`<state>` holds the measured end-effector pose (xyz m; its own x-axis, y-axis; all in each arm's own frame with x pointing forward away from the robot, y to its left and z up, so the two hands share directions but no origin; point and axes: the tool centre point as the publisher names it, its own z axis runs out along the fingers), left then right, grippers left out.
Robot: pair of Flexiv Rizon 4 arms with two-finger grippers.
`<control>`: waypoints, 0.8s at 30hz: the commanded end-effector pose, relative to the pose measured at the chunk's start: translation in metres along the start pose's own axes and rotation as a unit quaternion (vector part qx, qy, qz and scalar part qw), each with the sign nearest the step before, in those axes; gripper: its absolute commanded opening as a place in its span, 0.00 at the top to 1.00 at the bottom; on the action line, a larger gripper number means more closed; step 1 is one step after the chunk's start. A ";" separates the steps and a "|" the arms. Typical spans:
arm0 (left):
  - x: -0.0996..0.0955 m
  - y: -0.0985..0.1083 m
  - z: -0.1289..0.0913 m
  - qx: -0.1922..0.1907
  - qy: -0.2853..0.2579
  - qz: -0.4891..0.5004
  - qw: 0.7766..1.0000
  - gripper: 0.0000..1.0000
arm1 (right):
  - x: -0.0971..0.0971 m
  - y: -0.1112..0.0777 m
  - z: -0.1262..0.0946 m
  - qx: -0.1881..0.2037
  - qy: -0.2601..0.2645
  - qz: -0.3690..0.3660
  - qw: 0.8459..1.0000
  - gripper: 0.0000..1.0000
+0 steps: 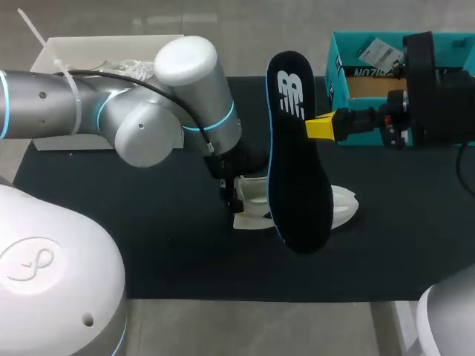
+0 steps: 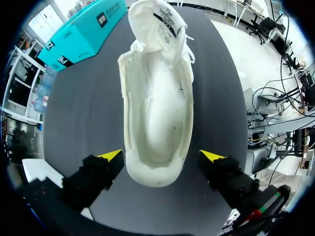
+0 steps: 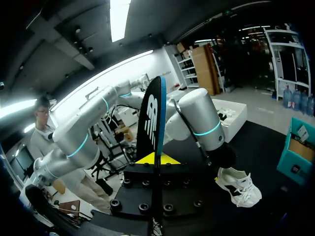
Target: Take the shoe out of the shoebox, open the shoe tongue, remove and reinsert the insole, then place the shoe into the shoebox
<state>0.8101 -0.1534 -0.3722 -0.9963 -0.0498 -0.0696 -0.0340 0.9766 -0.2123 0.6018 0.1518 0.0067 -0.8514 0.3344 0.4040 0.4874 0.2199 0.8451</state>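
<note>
Gripping the dark insole (image 1: 297, 148) by its edge, the right gripper (image 1: 320, 127) is holding it raised over the table. The head view is showing the insole's flat, smooth, elongated face, while the right wrist view is giving only a thin blue-edged blade. The left wrist view alone is revealing the hollow, fabric-lined inside of the white shoe (image 2: 157, 113), which is lying on the black mat (image 2: 78, 113). The left gripper (image 2: 162, 156) is standing wide around its heel. The teal cardboard shoebox (image 1: 345, 81) is sitting near the table's far right edge.

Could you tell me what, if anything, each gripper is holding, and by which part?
The right gripper grips the insole by its side edge near the logo. The left gripper holds nothing; its jaws stand open either side of the shoe.
</note>
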 end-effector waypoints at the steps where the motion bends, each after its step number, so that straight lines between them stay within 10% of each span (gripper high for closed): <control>1: 0.004 0.002 -0.015 -0.012 -0.005 0.004 1.000 0.00 | 0.011 -0.004 0.005 -0.005 -0.232 0.000 0.973 1.00; 24: 0.009 0.000 -0.034 -0.038 -0.025 0.013 0.999 0.00 | 0.011 -0.004 0.005 -0.005 -0.232 0.000 0.973 1.00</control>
<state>0.8034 -0.1403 -0.3410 -0.9932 -0.0290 -0.1126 -0.0115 0.9882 -0.1527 0.6018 0.1520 0.0062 -0.8515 0.3349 0.4035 0.4869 0.2195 0.8454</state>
